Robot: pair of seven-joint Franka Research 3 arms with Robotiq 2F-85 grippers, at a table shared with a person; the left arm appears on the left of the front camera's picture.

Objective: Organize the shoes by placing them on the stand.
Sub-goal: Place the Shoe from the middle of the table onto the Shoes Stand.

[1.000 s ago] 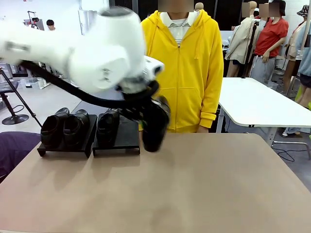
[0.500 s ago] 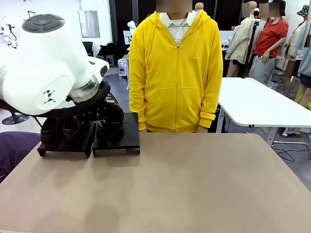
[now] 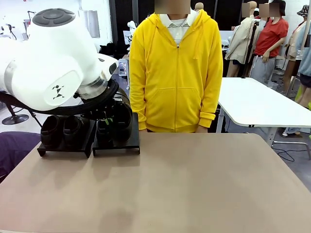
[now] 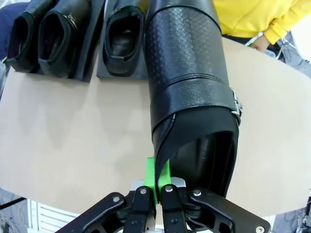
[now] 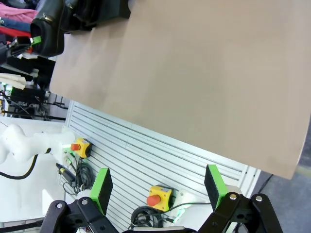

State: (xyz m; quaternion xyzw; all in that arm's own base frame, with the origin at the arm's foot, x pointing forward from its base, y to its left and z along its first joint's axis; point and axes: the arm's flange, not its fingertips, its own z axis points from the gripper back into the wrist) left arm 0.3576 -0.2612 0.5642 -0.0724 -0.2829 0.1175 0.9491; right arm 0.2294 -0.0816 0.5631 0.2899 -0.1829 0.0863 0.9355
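Left arm reaching in over the table's far left corner, left gripper (image 4: 156, 187) clamped tight, green pads pressed together on a thin black edge. Right gripper (image 5: 160, 190) spread wide, hanging off the table's near edge, holding nothing.

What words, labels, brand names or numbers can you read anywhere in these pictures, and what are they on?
No readable words or numbers in any view.
Small dark emblem on the white left arm: a symbol, not letters.
Held shoe, pinched at its heel edge by the left hand: embossed texture and a metal buckle, no brand visible.
Red buttons on yellow boxes below the table edge: no legible marking.
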